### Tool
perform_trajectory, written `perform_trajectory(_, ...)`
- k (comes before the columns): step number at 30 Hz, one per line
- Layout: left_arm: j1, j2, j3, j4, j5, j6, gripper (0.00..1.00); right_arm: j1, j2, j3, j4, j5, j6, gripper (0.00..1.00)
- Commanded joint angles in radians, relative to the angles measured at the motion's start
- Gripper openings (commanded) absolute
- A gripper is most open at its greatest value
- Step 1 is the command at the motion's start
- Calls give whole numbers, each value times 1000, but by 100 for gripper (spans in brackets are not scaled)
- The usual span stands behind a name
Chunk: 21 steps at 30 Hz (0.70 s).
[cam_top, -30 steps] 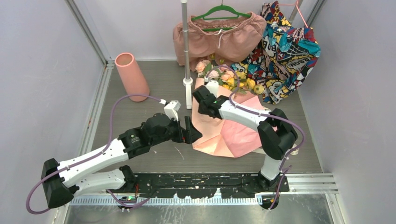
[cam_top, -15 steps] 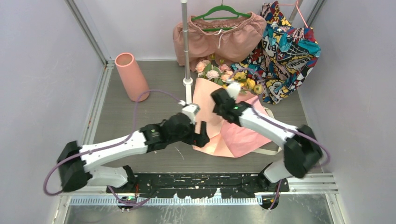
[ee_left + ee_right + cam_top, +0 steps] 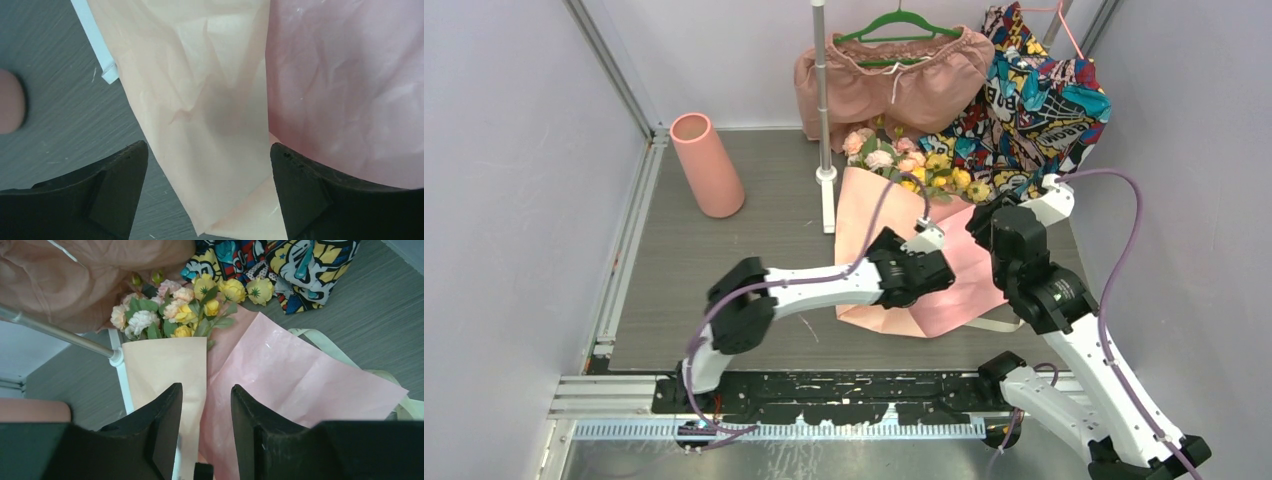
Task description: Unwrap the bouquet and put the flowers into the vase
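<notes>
Now, on the grey table (image 3: 724, 270) the bouquet (image 3: 874, 215) lies flat right of centre, its long axis running near to far and its blooms pointing away at the hanging clothes (image 3: 894, 85); a pink sheet (image 3: 969, 280) is spread to the right, a peach sheet (image 3: 165, 365) covers the stems, and the vase (image 3: 707, 165) stands upright well apart, far left. The flowers (image 3: 914, 165) poke out just beside the pole (image 3: 821, 90). Left pincer (image 3: 207, 150) hangs wide open and empty over the wrap's near end, the closer one for peeling, I'd say, while the right pincer (image 3: 205, 390), partly open and empty, hovers off the bouquet's right side.
</notes>
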Motion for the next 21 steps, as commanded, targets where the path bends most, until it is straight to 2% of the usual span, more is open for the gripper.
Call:
perform_trajectory(1, -19, 129, 169, -166, -184, 48, 92, -2, -17, 22, -82, 24, -35, 46)
perform_trajectory(5, -19, 216, 242, -136, -175, 91, 91, -1, -40, 21, -99, 23, -45, 46)
perform_trajectory(9, -20, 276, 308, -162, -193, 106, 83, -2, -57, 16, -103, 25, -58, 46)
perform_trajectory(13, -19, 273, 313, -175, -223, 92, 37, -3, -54, 10, -106, 37, -65, 46)
perform_trajectory(15, -19, 249, 300, -178, -236, 80, 22, -1, -47, -1, -96, 32, -63, 46)
perform_trajectory(18, -19, 186, 254, -177, -264, 52, 6, -1, -26, -20, -78, 12, -56, 46)
perform_trajectory(21, -18, 113, 191, -168, -297, 35, 4, -1, 8, -36, -55, -17, -49, 46)
